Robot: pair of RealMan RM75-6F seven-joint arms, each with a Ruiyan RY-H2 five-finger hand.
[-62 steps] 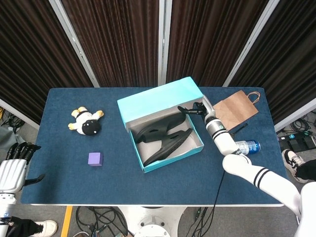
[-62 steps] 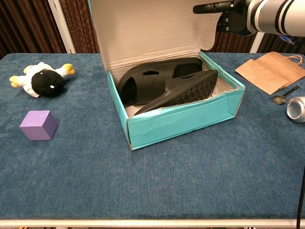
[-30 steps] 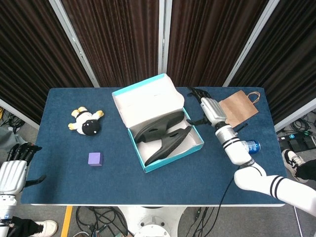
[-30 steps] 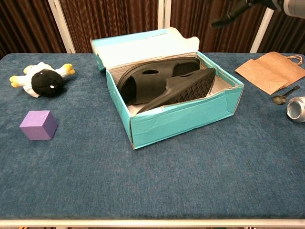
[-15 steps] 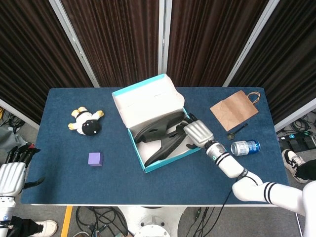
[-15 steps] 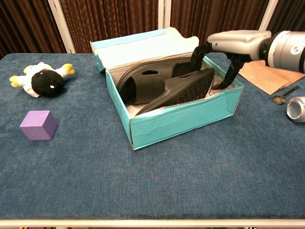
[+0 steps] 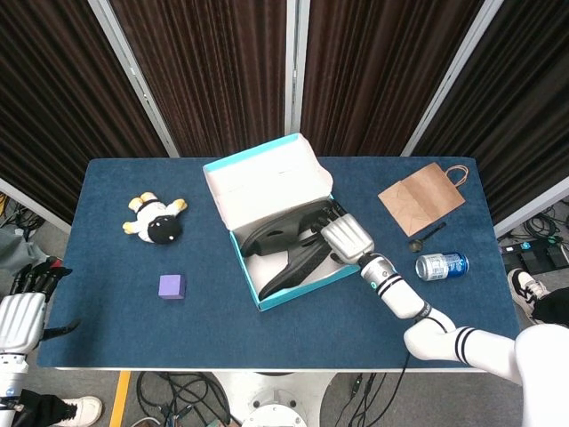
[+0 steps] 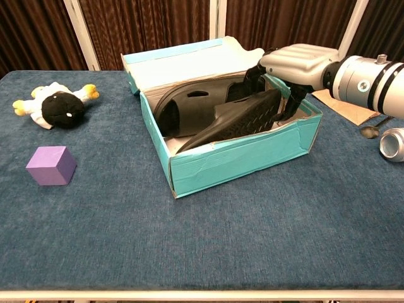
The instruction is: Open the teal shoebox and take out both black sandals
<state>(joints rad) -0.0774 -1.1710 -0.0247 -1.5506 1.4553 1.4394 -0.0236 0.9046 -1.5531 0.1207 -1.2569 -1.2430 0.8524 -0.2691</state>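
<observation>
The teal shoebox (image 7: 267,298) (image 8: 240,158) stands open at mid-table, its lid (image 7: 258,182) (image 8: 189,63) folded back. Two black sandals are inside. One sandal (image 7: 271,238) (image 8: 186,110) lies flat at the back. The other sandal (image 7: 298,265) (image 8: 237,121) leans on its edge, sole toward the front wall. My right hand (image 7: 345,238) (image 8: 297,63) reaches into the box's right end, fingers down on both sides of the leaning sandal's end and gripping it. My left hand (image 7: 22,311) hangs off the table's near-left corner, fingers apart and holding nothing.
A plush toy (image 7: 156,221) (image 8: 57,104) and a purple cube (image 7: 172,286) (image 8: 52,165) lie left of the box. To the right are a brown paper bag (image 7: 420,194) (image 8: 344,104), a spoon (image 7: 427,236) and a can (image 7: 442,265) (image 8: 392,144) on its side.
The right hand let the lid drop back, swung down into the box and closed around the leaning sandal, which shifted slightly left. The left hand stayed put.
</observation>
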